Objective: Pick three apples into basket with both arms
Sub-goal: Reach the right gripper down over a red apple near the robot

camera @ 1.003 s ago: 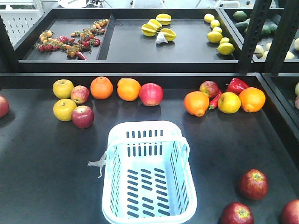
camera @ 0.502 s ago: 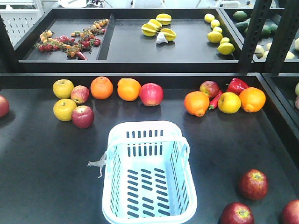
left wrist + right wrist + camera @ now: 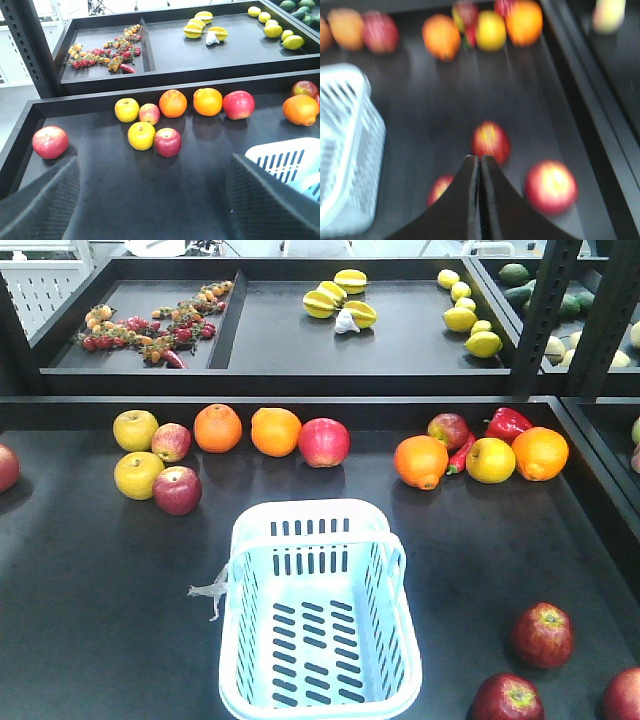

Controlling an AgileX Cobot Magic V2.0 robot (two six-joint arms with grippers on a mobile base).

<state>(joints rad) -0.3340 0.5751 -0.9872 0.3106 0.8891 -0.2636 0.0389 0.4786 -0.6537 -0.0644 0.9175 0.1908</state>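
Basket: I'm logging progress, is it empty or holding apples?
Empty. The basket shows a bare slotted bottom; the apples sit outside it.

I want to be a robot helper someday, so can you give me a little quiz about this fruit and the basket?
1. True or false: the basket has an apple inside.
2. In the front view, how many dark red apples lie right of the basket?
3. The right claw is: A) wide open, B) shut, C) out of sight.

Key: 1 false, it is empty; 2 three; 3 B.
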